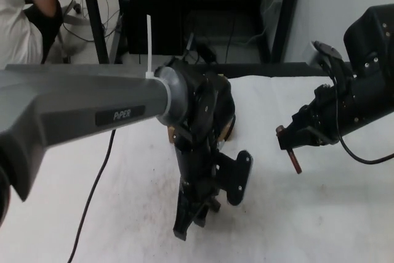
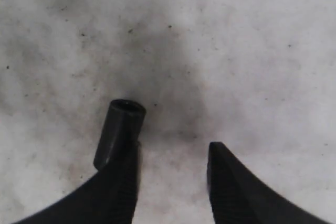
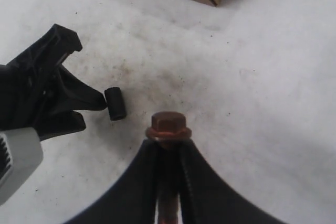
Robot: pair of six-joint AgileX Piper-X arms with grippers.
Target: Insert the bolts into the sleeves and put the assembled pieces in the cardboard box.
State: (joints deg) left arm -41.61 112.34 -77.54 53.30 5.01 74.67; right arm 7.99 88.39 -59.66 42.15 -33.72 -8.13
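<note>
Over speckled white cloth, left gripper is gaping beside a black tubular sleeve; right gripper is pinching a rusty hex-headed bolt.

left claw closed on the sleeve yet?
No, the left claw is open: the sleeve sits against one finger, with a clear gap to the other.

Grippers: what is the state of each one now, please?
Left gripper: open, with the black sleeve at one fingertip, not clamped.
Right gripper: shut on the bolt.
</note>
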